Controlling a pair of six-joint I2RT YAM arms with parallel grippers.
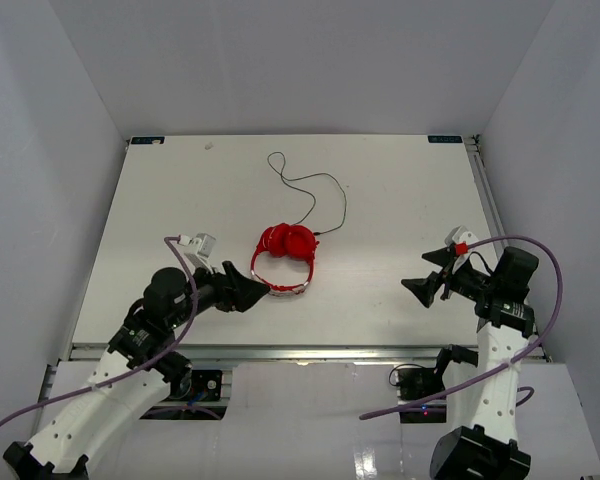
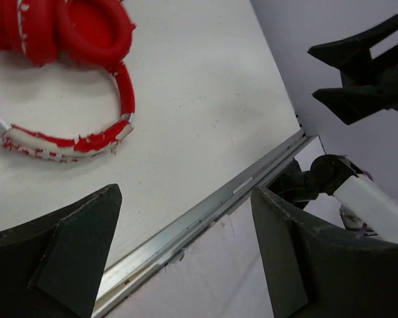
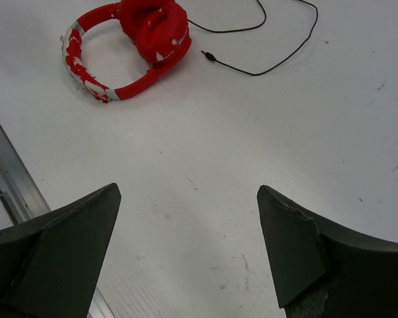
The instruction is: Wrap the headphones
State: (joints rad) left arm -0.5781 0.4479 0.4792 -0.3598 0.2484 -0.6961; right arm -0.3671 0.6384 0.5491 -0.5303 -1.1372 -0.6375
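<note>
Two items, mine: left gripper (image 1: 248,288), right gripper (image 1: 420,275), both stood wide open, empty; headphones (image 1: 288,242) lay on table (image 1: 400,200); loose cable (image 1: 344,205) could slip my pinch or snag.

Place: robot lab cell | Evidence: white table (image 1: 400,200), plain enclosing walls (image 1: 280,60)

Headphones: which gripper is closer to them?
The left gripper: its open jaws sit right beside the red-and-white headband. The right gripper hangs far off toward the table's right edge.
</note>
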